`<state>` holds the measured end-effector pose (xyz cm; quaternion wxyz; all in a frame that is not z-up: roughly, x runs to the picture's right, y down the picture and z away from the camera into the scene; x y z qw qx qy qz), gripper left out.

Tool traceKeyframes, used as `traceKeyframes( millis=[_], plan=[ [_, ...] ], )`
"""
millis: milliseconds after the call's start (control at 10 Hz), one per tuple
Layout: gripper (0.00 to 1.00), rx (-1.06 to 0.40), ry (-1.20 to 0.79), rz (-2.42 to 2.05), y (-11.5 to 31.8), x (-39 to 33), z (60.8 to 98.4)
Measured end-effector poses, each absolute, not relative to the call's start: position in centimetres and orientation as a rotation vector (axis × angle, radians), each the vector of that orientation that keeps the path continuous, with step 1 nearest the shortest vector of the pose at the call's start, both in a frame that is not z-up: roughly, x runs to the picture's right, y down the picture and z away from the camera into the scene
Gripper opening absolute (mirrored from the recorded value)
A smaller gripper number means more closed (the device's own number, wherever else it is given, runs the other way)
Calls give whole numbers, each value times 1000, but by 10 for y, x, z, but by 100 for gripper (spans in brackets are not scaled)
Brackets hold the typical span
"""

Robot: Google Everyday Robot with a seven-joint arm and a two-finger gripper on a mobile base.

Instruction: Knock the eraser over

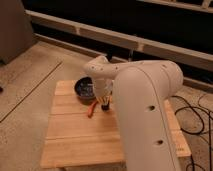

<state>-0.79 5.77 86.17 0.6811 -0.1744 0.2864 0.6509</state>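
My white arm reaches in from the lower right over the wooden table. The gripper hangs low over the middle of the table, just right of a dark bowl. A small black stub, the eraser, shows right under the gripper tip; I cannot tell whether they touch. A thin orange-red stick lies on the wood just left of it. The white cup is hidden behind my arm.
The table stands on a speckled floor. A low wall with rails runs behind it. Black cables lie on the floor to the right. My bulky forearm covers the table's right half.
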Motion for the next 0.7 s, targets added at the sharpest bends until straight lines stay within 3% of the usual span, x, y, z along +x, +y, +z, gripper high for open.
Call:
traceKeyframes(
  millis=[300,700],
  plan=[
    [3,-266,480,1399,33,-27,842],
    [4,-244,426,1355,33,-41,828]
  ],
)
